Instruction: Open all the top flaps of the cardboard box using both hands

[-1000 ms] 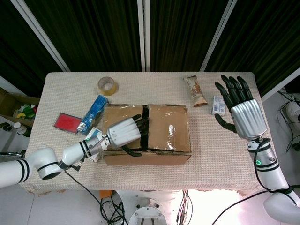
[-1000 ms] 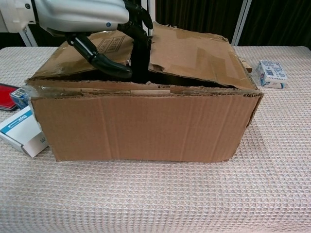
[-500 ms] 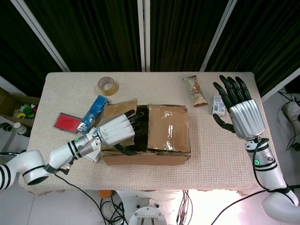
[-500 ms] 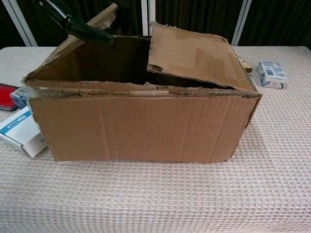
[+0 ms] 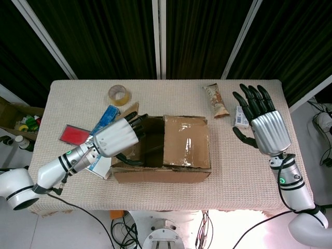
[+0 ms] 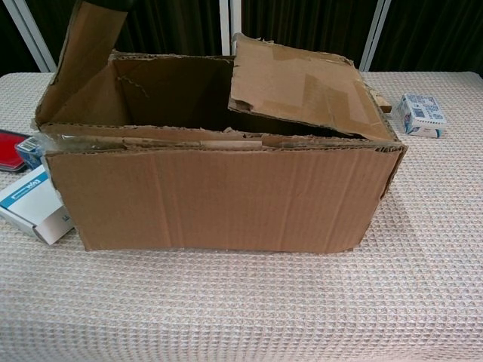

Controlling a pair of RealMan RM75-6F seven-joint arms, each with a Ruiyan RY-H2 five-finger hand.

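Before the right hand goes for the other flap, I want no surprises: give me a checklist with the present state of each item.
1. Left flap raised: ok, it stands up in the chest view.
2. Right flap lifted: not ok, it lies over the box.
3. Left hand on its flap: ok, fingers at the flap's edge.
4. Right hand free: ok, fingers spread, holding nothing, beside the box.
5. Path to the right flap: ok, bare cloth between; the small white box lies under the hand.
6. Inner flaps: cannot tell, the inside is dark.
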